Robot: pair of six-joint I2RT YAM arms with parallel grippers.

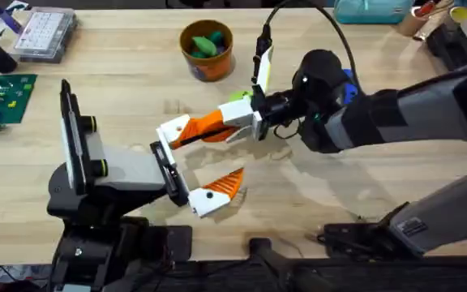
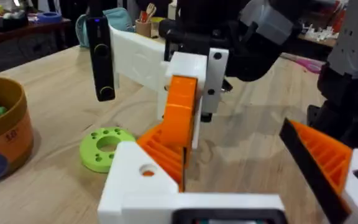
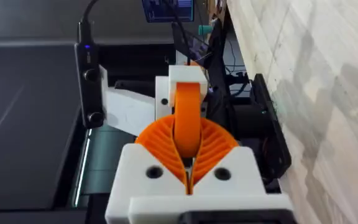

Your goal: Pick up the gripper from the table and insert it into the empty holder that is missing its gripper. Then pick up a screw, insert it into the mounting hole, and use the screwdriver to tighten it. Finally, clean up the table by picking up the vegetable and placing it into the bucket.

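My right gripper (image 1: 217, 123) reaches in from the right and is shut on the gripper (image 1: 199, 128), a small orange ribbed wedge. In the right wrist view its orange fingers (image 3: 157, 146) bow around that wedge (image 3: 188, 115). The wedge rests against the white holder (image 1: 171, 130) on my left arm's far jaw, and in the left wrist view it (image 2: 163, 149) sits on the holder (image 2: 132, 180). My left gripper (image 1: 191, 165) is open, and its other finger (image 2: 325, 155) carries its orange pad. A green ring with holes lies on the table near the orange bucket (image 1: 207, 50). The screwdriver's blue handle (image 1: 348, 81) peeks out behind my right arm.
The bucket holds darker green and teal toy pieces. A clear parts box (image 1: 45, 32) and a green board (image 1: 2, 96) sit at the far left. A black-and-yellow stick with a cable (image 1: 263, 61) rides on my right wrist. Clutter lines the far right edge.
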